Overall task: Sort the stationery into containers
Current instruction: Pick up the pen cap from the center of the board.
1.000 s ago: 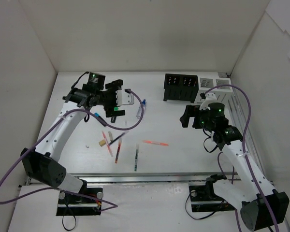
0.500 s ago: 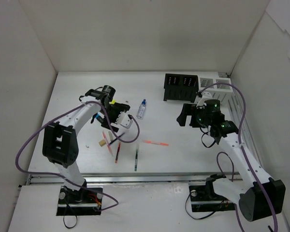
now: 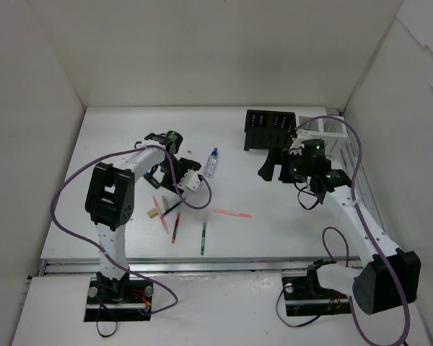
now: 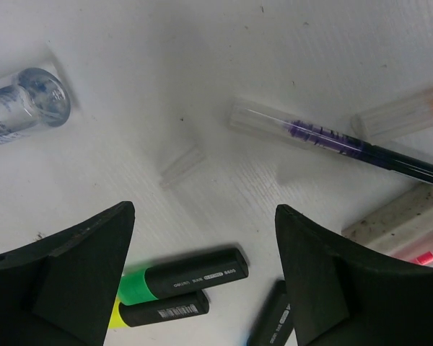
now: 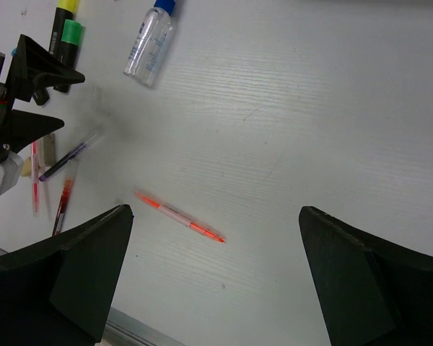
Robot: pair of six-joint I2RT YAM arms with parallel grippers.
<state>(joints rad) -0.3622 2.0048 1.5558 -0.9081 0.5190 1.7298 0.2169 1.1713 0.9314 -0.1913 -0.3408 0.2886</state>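
My left gripper (image 3: 175, 170) is open and empty, low over the table's left middle. In the left wrist view its jaws (image 4: 203, 210) stand wide apart above a green-capped highlighter (image 4: 184, 277), a yellow-capped one (image 4: 159, 310) and a third highlighter (image 4: 274, 321). A purple pen (image 4: 332, 138), a speckled eraser (image 4: 397, 222) and the clear bottle (image 4: 25, 108) lie nearby. My right gripper (image 3: 270, 164) is open and empty, raised in front of the black organiser (image 3: 269, 130). Its view (image 5: 214, 213) looks down on the orange pen (image 5: 179, 216) and the bottle (image 5: 148, 43).
White perforated bins (image 3: 326, 133) stand right of the organiser by the right wall. The orange pen (image 3: 232, 213), a red pen (image 3: 175, 227), a green pen (image 3: 203, 235) and a tan eraser (image 3: 153, 213) lie at the front middle. The bottle (image 3: 211, 163) lies right of my left gripper.
My left gripper has swung down and toward the centre, settling low over the highlighters. My right gripper has moved left and back toward the organiser.
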